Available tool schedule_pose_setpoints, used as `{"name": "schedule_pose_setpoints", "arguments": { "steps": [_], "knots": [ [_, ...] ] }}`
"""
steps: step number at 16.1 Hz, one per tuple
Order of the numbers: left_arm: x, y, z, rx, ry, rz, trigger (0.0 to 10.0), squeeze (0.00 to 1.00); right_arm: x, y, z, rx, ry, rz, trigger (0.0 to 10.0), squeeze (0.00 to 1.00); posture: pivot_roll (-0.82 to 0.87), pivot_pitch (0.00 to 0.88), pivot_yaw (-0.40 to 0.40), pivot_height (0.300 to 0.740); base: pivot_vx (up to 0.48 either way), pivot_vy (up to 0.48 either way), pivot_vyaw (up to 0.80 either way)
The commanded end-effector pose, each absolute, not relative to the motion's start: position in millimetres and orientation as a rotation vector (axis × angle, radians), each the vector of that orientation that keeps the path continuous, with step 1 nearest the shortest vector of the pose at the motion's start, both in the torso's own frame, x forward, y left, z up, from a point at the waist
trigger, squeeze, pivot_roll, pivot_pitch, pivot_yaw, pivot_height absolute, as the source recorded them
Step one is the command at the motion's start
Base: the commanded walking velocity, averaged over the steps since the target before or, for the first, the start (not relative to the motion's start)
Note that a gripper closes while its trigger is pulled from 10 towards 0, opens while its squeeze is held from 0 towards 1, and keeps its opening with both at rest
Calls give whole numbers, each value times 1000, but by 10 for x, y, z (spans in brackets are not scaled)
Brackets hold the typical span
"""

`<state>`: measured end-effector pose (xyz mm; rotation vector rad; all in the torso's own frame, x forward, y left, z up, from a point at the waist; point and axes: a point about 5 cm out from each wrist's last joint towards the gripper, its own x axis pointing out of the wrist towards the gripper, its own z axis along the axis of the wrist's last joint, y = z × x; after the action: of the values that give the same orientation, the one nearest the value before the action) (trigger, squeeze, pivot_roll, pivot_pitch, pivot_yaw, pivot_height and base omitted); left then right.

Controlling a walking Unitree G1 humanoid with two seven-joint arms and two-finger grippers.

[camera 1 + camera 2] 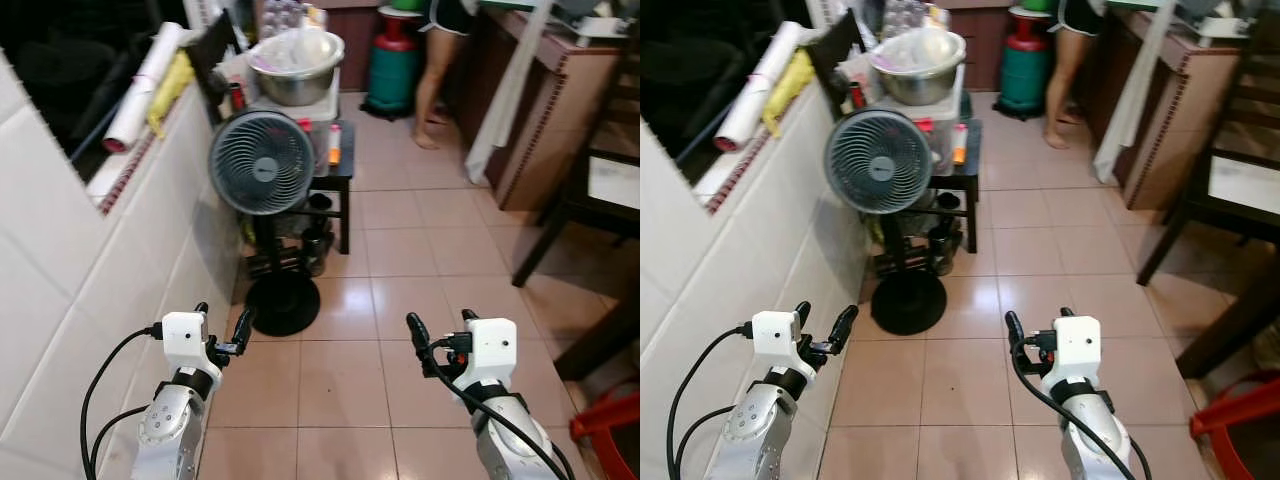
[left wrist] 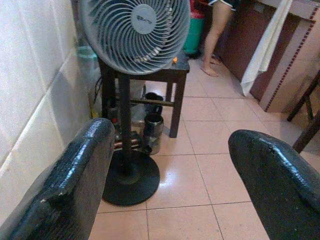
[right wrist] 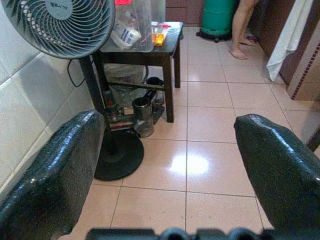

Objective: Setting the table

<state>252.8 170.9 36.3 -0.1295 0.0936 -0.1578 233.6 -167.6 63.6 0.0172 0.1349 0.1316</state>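
My left gripper [image 1: 222, 315] is held low over the tiled floor beside the white tiled wall, open and empty. My right gripper [image 1: 440, 320] is level with it on the right, also open with nothing between its fingers. In the left wrist view the two black fingers [image 2: 75, 185] stand wide apart, and so do the fingers [image 3: 280, 170] in the right wrist view. Ahead, a large steel bowl [image 1: 296, 65] rests on a box on a small black side table [image 1: 343, 165]. Dark wooden furniture [image 1: 590, 200] stands at the right.
A grey standing fan [image 1: 263, 162] with a round black base [image 1: 283, 305] stands right ahead by the wall. Pots and cups [image 2: 152, 131] sit under the side table. A person's legs [image 1: 435, 90] and a green gas cylinder [image 1: 393, 65] are further back. A red object [image 1: 610, 420] lies low right.
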Motion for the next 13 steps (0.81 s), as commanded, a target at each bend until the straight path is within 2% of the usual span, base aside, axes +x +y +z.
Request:
{"name": "schedule_pose_setpoints", "arguments": {
  "steps": [1, 4, 13],
  "knots": [
    [2527, 1722, 362, -132, 100, -169, 10000, 0, 2351, -1642, 668, 18, 129, 144, 10000, 0, -64, 0, 64, 740, 0, 0, -800],
    [2535, 1706, 373, -134, 102, -191, 10000, 0, 2338, -1638, 656, 18, 137, 145, 10000, 0, -68, 0, 69, 740, 0, 0, -800],
    [2461, 1637, 345, -137, 117, -240, 10000, 0, 2331, -1614, 639, 21, 151, 148, 10000, 0, -61, 0, 72, 740, 278, 0, -800]
  ]
}}
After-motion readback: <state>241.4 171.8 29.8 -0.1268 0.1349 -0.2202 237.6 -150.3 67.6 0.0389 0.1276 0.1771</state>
